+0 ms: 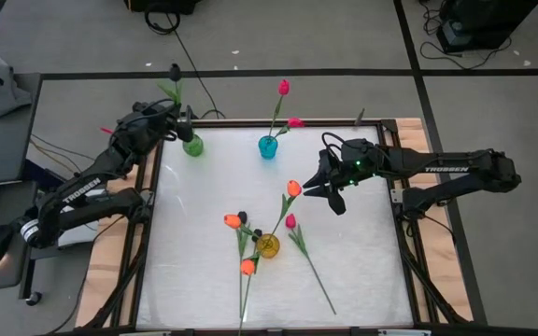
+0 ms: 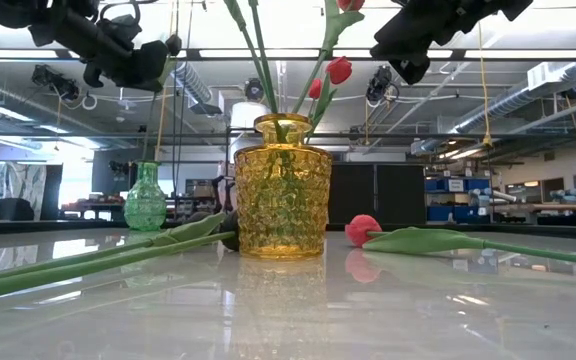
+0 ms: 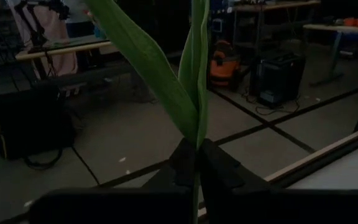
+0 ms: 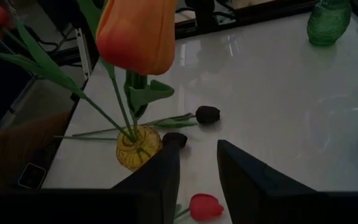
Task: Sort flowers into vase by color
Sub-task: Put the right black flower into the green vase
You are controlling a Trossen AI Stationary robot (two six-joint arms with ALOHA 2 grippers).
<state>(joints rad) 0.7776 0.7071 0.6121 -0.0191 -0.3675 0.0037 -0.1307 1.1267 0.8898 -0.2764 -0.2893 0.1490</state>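
My left gripper (image 1: 183,119) is at the table's far left, above the green vase (image 1: 192,145), shut on a black tulip whose bud (image 1: 175,70) stands beyond the table's far edge. My right gripper (image 4: 197,168) hovers open and empty beside an orange tulip (image 1: 293,189). That tulip stands in the yellow vase (image 1: 268,245) with two other orange ones. The blue vase (image 1: 267,147) holds two pink-red tulips. Two black tulips (image 4: 207,114) and a pink one (image 1: 290,222) lie flat on the table by the yellow vase. My left gripper pinches the black tulip's green stem (image 3: 196,140) between its two fingers, just below where the long leaves spread. The fingers lie about level, across the stem. The tulip stands upright, bud up. Its lower stem (image 2: 157,125) hangs toward the green vase's mouth; I cannot tell whether it is inside.
The white tabletop has bare room at the near left and near right. A wooden frame (image 1: 409,140) borders the table. Green stems (image 2: 88,260) lie across the table near the yellow vase.
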